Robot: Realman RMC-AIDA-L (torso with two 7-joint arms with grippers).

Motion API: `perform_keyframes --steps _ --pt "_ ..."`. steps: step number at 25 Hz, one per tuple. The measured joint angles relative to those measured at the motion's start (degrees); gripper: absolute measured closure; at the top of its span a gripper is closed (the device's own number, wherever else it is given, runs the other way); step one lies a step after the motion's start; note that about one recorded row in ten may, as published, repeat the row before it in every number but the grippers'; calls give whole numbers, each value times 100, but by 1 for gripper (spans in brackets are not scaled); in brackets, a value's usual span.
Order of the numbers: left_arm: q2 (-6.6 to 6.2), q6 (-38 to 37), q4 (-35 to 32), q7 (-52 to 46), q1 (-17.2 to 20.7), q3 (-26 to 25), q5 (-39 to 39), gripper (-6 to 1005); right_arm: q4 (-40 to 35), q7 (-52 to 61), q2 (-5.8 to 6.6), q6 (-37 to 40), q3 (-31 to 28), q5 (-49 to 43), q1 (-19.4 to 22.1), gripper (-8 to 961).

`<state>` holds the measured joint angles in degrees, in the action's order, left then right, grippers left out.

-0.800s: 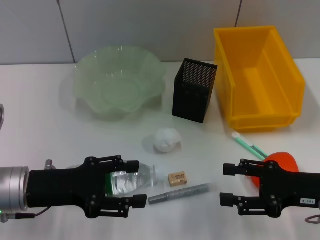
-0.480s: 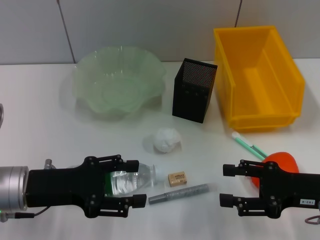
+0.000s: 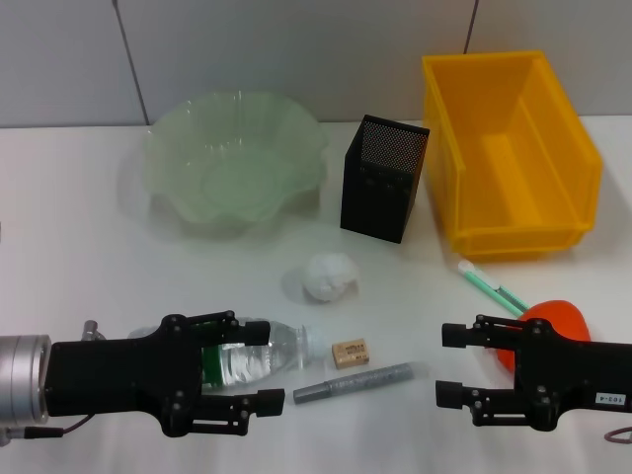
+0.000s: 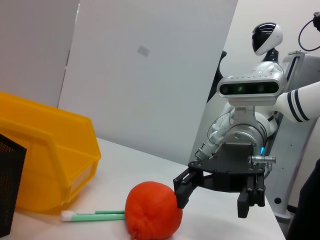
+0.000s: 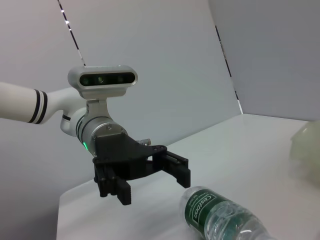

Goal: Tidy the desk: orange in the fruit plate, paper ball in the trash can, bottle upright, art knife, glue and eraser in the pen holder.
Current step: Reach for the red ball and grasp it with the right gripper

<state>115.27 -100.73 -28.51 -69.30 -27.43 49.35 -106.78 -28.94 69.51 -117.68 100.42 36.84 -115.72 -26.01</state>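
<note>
Left pincer point(image 3: 265, 367) hovers above the near edge of the bench point(image 3: 79, 257), jaws apart, over the shoulder of the bottle point(image 3: 262, 354), which lies on its side with its cap end towards the eraser point(image 3: 351, 353). Right pincer point(image 3: 456, 363) is also spread, just beside the orange point(image 3: 561, 321), holding nothing.

Risks we note: the bottle is round and smooth, so a closing jaw could roll it into the eraser or the grey pen-shaped thing point(image 3: 354, 383). Gripped near its shoulder, it may swing when raised. The paper ball point(image 3: 329, 276) lies clear.
</note>
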Motion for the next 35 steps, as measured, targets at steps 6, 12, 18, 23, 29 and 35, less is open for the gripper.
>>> perform_keyframes --steps 6,12,18,23,29,35 --pt "-3 -4 21 12 18 -9 3 170 -455 602 -12 81 -186 257 -1 174" --pt "20 -1 20 13 19 -74 7 170 -2184 2687 245 373 -199 -217 -297 176" --pt "35 -1 19 13 14 -209 9 170 -2694 3510 541 759 -201 -2153 -1141 183" --pt "56 -30 21 -36 -4 -295 20 170 -2775 3515 561 758 -173 -2926 -1418 196" --pt "73 -47 22 -48 -18 -302 84 171 -2774 3491 509 345 231 -3214 -1407 212" --pt "68 -50 22 -49 -18 -322 101 171 -2741 3402 371 96 390 -3319 -1367 227"
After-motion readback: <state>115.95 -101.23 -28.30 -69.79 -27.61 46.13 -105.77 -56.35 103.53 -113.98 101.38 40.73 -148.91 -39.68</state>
